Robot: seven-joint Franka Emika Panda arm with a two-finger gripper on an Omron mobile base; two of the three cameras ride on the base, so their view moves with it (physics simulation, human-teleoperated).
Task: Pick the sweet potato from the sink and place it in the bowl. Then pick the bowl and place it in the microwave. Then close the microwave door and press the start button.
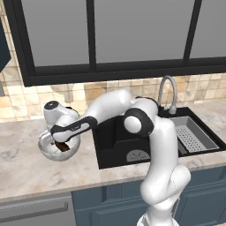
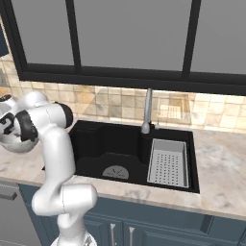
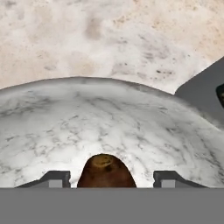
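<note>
The grey-white marbled bowl [image 1: 47,151] [image 2: 13,142] [image 3: 109,122] stands on the counter left of the black sink [image 1: 110,154] [image 2: 108,144]. The reddish-brown sweet potato [image 1: 64,147] [image 3: 106,171] lies inside the bowl. My gripper [image 1: 62,143] [image 3: 109,179] hangs just over the bowl, straddling the sweet potato. In the hand view a gap shows on each side between the dark fingertips [image 3: 56,178] and the sweet potato, so the gripper is open. The microwave and its door are out of view.
A curved metal faucet [image 1: 167,90] [image 2: 147,111] rises behind the sink. A grey perforated strainer tray [image 1: 190,137] [image 2: 168,162] fills the sink's right part. Dark-framed windows and a tiled wall run along the back. Marbled counter extends on both sides.
</note>
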